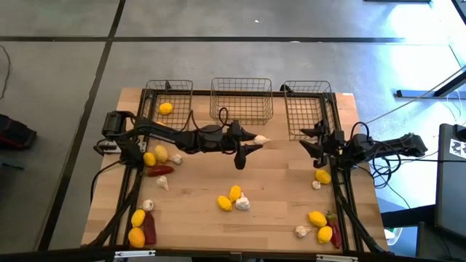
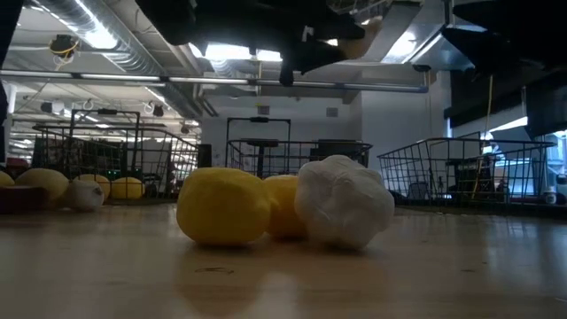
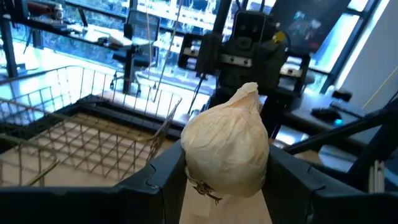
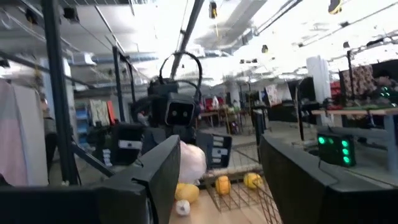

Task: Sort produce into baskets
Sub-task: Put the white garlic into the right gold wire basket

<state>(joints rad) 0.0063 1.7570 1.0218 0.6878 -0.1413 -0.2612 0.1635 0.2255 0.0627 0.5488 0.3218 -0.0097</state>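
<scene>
Left end effector point(image 1: 256, 139) pinching garlic bulb point(image 1: 260, 138) just before middle basket point(image 1: 241, 101), right end effector point(image 1: 312, 140) spread, empty.

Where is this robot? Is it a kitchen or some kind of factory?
Probably a big workshop or lab, not a kitchen. Long ceiling pipes and bright strip lights hang overhead, more desks stand behind, and the wooden table has a concrete floor around it.

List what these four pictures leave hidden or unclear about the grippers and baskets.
- Right basket, high view: contents unclear; mesh and right arm cover it.
- Right gripper, right wrist view: fingers apart, nothing seen between them.
- Left gripper, low view: cut off by top edge; wrist view shows it gripping a garlic bulb.
</scene>
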